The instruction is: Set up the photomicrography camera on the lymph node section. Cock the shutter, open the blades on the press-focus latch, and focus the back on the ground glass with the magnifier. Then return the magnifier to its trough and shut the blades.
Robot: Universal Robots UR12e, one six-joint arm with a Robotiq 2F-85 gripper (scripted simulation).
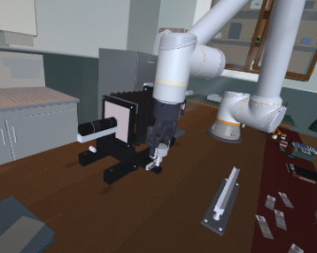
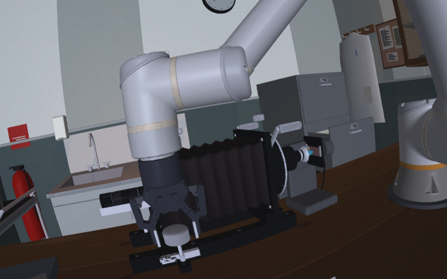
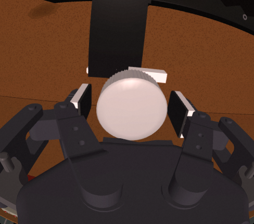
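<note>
The black magnifier [image 1: 97, 125] rests against the white ground glass [image 1: 117, 119] at the rear of the bellows camera [image 2: 232, 173]. A pale knurled focus knob [image 2: 176, 235] stands on the camera's black rail near the rear standard. My gripper [image 2: 175, 231] hangs over this knob, fingers either side of it, open and holding nothing. The wrist camera shows the knob's round top [image 3: 131, 108] between the finger pads with a gap on each side. At the front, the shutter levers [image 2: 285, 128] stick up beside the microscope [image 2: 308, 163].
Behind the camera stand a grey cabinet [image 2: 308, 104] and a sink counter [image 2: 93, 184]. The empty grey magnifier trough [image 1: 222, 199] lies on the table to the right. Glass slides [image 1: 275, 212] and small boxes sit on a red mat at the far right. The robot's base [image 1: 237, 119] stands behind.
</note>
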